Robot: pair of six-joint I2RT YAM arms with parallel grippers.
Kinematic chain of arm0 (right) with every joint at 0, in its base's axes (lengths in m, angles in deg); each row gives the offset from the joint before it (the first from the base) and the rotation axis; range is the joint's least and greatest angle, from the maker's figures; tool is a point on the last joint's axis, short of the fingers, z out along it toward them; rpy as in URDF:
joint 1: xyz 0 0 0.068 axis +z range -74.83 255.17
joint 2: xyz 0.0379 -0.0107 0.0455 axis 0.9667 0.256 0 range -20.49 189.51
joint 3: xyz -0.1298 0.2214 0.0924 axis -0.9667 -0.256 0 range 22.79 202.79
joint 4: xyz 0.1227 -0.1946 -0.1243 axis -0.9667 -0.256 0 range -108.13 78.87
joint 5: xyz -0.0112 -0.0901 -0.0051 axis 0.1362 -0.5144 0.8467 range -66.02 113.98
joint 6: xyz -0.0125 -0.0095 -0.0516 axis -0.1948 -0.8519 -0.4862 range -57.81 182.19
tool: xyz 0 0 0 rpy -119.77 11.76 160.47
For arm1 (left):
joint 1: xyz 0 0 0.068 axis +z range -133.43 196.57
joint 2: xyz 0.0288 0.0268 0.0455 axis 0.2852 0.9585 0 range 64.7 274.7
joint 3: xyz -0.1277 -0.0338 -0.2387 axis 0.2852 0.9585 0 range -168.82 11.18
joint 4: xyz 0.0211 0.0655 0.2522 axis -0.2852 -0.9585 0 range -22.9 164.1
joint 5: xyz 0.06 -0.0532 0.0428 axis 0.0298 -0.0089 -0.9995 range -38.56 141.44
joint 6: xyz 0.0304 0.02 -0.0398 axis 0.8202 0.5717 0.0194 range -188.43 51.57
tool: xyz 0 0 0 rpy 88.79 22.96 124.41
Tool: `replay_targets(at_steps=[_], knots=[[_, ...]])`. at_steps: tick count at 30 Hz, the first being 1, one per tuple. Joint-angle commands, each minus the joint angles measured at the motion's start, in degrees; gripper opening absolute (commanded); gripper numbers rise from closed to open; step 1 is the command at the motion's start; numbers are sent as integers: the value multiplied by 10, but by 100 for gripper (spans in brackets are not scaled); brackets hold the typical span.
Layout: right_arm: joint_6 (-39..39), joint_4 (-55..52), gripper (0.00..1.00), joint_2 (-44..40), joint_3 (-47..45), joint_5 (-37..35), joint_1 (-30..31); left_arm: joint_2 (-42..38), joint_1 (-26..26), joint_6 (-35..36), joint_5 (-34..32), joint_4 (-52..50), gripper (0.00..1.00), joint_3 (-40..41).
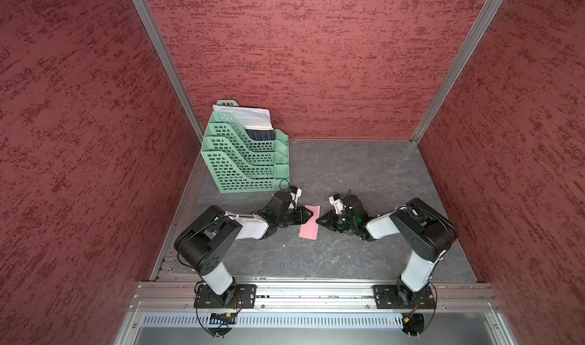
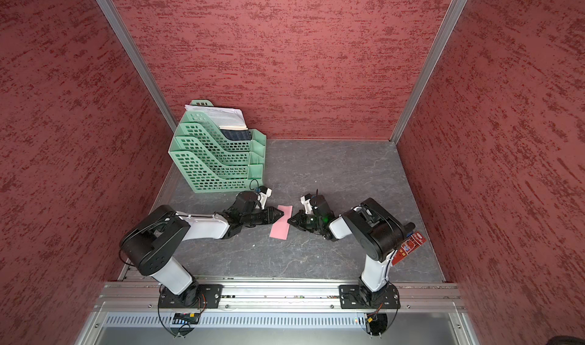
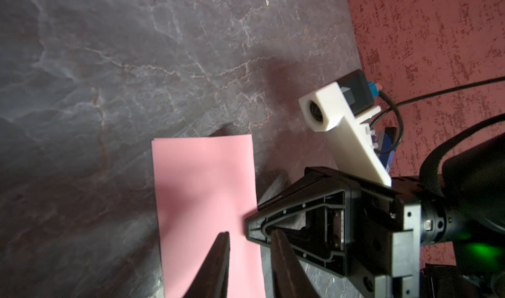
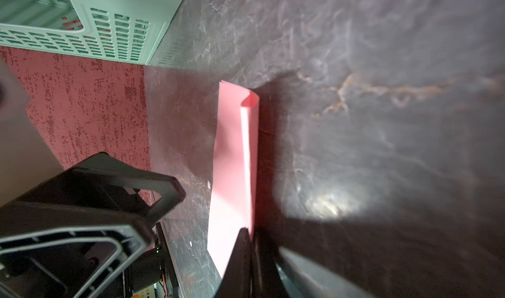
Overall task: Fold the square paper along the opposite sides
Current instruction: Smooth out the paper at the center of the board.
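Lying between both grippers, the paper (image 1: 309,227) runs lengthwise across their reach. The right gripper (image 1: 317,221), tips closed, touches its looped edge; the left gripper (image 1: 311,214), narrowly parted, hangs over it.

We see the square paper (image 1: 308,229) in plain pink; the worktop (image 1: 364,175) dark grey with pale marble veins; the file rack (image 1: 234,169) mint green, perforated; the walls (image 1: 316,58) mottled red.

Textured red walls (image 1: 316,58) enclose a dark marbled floor (image 1: 364,169) (aluminium corner posts (image 1: 164,58)).
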Motion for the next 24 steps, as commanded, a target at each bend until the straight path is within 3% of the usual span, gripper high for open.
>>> replay_targets(at_steps=[1,7,10,15,18,20,21,23,24], knots=[[4,-4,9,9,-20,-38,3,20,-15,5,-41,15,25,-9],[10,9,12,-8,-33,-42,3,34,-70,32,-171,-29,15,-2],[6,10,16,-19,-36,-43,3,49,-85,36,-197,-38,11,-2],[-22,-9,46,-55,-41,-57,4,69,-93,31,-210,-22,8,14],[-100,-83,53,-112,-29,-99,4,73,-92,34,-210,-18,7,22],[-167,-115,48,-149,-28,-149,3,75,-91,41,-207,-16,7,25],[-202,-114,39,-162,-33,-177,4,76,-91,48,-204,-14,6,26],[-265,-74,10,-176,-47,-220,6,81,-90,63,-192,-9,5,25],[-292,-45,0,-176,-55,-244,9,84,-90,75,-188,-12,5,21]])
